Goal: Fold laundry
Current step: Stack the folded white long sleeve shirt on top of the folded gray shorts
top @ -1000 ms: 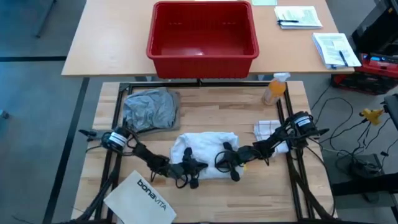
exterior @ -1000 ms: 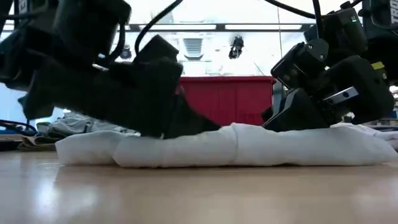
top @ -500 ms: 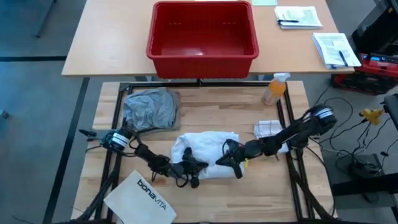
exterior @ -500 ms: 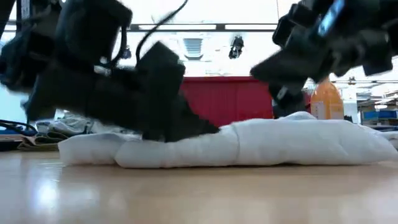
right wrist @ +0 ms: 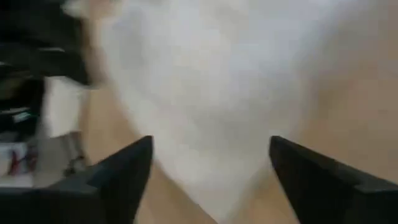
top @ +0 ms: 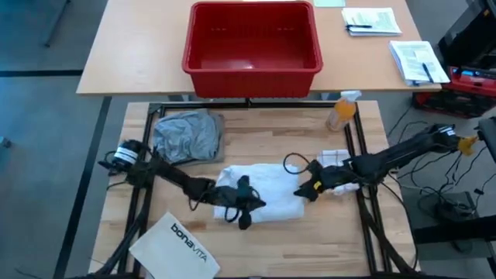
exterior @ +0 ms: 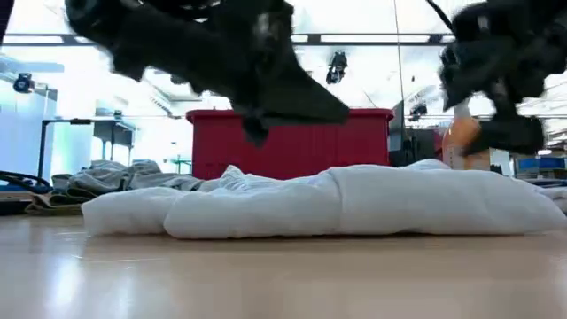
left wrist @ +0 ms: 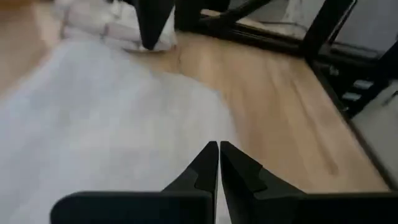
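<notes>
The white shirt (top: 267, 186) lies folded into a thick oblong pad in the middle of the table (top: 248, 124), flat on the wood (exterior: 354, 204). My left gripper (top: 256, 205) hovers shut just above the pad's near left part (left wrist: 217, 149); the low view shows it clear of the cloth (exterior: 341, 111). My right gripper (top: 302, 190) stands open above the pad's right end, its two fingers wide apart with the white cloth beyond them (right wrist: 211, 162). A crumpled grey T-shirt (top: 186, 138) rests on the table at the far left.
A red bin (top: 252, 39) stands on the far table. An orange spray bottle (top: 341, 111) and a small folded white cloth (top: 333, 160) sit at the right. The white "bonavita" bag (top: 174, 244) lies at the near left corner. Papers (top: 372, 21) lie far right.
My left gripper has lifted off the white shirt and shifted slightly toward the table's right edge, still shut. My right gripper has risen from the shirt and drawn back toward the right edge, its arm stretching out. The shirt has stayed where it lay, folded.
</notes>
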### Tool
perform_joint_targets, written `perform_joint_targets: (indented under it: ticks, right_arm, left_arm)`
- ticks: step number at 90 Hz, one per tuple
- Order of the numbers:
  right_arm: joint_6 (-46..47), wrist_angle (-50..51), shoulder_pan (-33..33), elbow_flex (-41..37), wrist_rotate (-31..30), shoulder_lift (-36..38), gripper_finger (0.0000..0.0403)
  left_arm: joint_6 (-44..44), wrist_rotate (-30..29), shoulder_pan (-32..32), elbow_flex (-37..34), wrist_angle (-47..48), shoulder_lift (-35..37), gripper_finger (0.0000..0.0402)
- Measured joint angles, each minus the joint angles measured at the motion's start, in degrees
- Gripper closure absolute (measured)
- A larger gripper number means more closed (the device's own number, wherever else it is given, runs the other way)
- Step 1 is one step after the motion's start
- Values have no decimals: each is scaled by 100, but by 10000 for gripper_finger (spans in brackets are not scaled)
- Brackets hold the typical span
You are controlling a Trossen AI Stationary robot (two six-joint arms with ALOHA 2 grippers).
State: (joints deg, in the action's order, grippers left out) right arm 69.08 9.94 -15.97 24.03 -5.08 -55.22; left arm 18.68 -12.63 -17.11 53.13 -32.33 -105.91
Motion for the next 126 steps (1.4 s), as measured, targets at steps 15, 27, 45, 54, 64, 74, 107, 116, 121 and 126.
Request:
perform_joint_targets:
  ticks: [15,27,45,54,64,74,107,116,121,126]
  right_arm:
    - [736,609,14,-359,219,198,21]
    - [1007,18,13,-744,337,82,6]
    - [1272,-1294,13,-1224,239,-325,5]
    - [1342,-1723,13,-1288,204,-605,4]
    - [1334,-2185,13,-1250,188,-949,4]
    - [1162,-2162,13,-1000,188,-1282,4]
    - [899,-697,61,-605,221,-1186,4]
    - [1098,-315,61,-641,89,-862,4]
    - [1260,-266,61,-660,-12,-708,4]
    - [1358,-353,61,-664,-102,-658,4]
  left_arm:
    - [-211,549,710,419,352,-411,402]
    - [-282,999,1036,669,355,-813,402]
    - [-298,1424,1188,872,399,-1295,402]
    - [-320,1410,1177,884,338,-1303,402]
    - [-430,1340,1159,841,345,-1316,402]
    - [-473,1340,1155,808,340,-1316,402]
    - [-575,1338,1155,780,342,-1316,402]
    - [-578,1351,1155,777,345,-1316,402]
    - [-579,1405,1155,775,347,-1316,402]
    - [-581,1456,1155,774,345,-1316,402]
